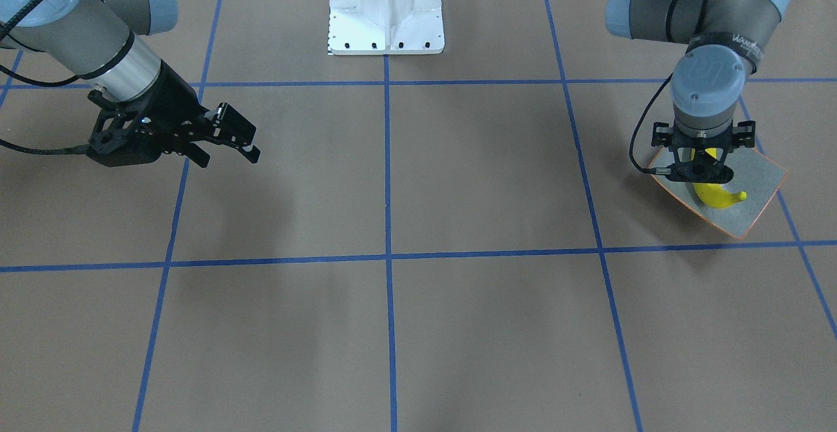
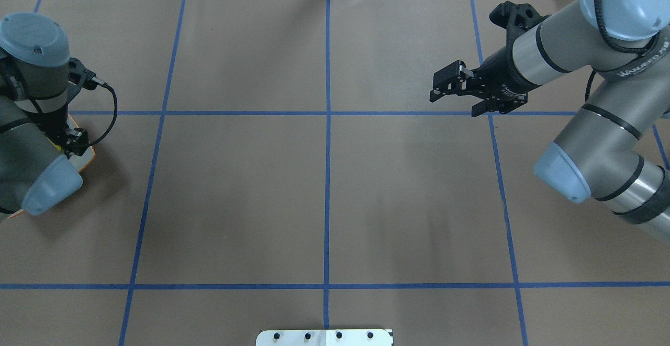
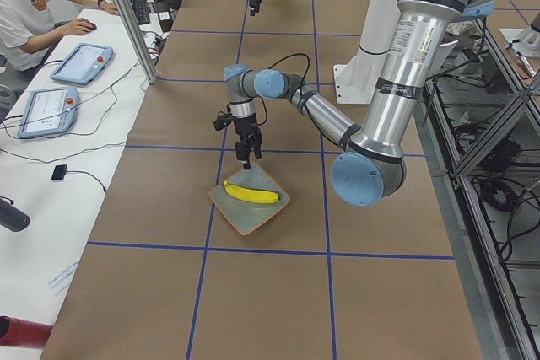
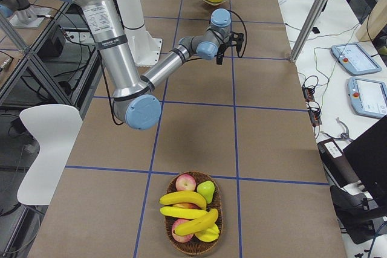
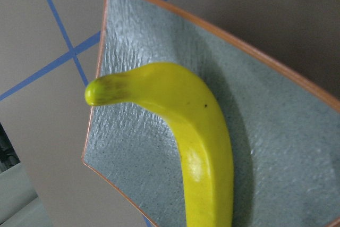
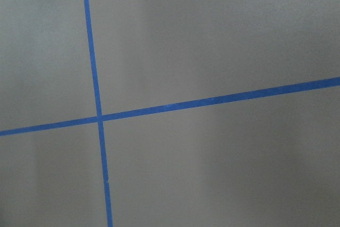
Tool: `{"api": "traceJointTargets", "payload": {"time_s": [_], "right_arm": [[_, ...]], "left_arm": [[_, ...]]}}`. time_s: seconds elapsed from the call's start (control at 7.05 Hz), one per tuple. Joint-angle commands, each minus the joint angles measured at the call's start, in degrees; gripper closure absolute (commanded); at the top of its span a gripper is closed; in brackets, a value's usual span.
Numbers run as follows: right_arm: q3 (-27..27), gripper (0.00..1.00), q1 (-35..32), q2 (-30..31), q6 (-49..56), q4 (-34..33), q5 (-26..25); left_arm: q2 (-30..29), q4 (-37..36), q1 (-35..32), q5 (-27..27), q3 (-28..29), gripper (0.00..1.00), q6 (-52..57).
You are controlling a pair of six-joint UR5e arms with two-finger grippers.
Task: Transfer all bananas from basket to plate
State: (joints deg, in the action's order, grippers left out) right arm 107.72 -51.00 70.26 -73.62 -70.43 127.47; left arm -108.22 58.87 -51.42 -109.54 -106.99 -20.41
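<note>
On the brown table crossed with blue tape lines, at its 9 o'clock edge in the overhead view, the left gripper hangs just above the square grey-green plate with an orange rim. Its jaws are apart. One glossy yellow curved banana already lies on that plate.

Toward 2 o'clock, the right gripper hovers with jaws apart and empty.

The oval wicker basket sits beyond the 3 o'clock end and holds three more yellow bananas. In the right-end view it lies at 6 o'clock from the right gripper, with the bananas' long axes running 9 to 3. The right arm looks much the nearer.
</note>
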Motion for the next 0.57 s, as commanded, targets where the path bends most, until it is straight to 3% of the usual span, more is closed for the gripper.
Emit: {"api": "traceJointTargets", "payload": {"time_s": [0.0, 0.14, 0.43], "right_arm": [[3.4, 0.0, -5.0, 6.7, 1.5, -0.1, 0.1], [4.3, 0.0, -8.6, 11.4, 6.2, -0.1, 0.1], [4.6, 0.0, -18.5, 23.4, 28.8, -0.1, 2.6]], "left_arm": [[-3.9, 0.2, -2.5, -9.6, -5.0, 0.0, -4.1], [-6.7, 1.0, -2.5, -10.2, -5.8, 0.0, -8.0], [-7.2, 5.4, -2.5, -14.0, -5.9, 0.0, -11.6]]}}
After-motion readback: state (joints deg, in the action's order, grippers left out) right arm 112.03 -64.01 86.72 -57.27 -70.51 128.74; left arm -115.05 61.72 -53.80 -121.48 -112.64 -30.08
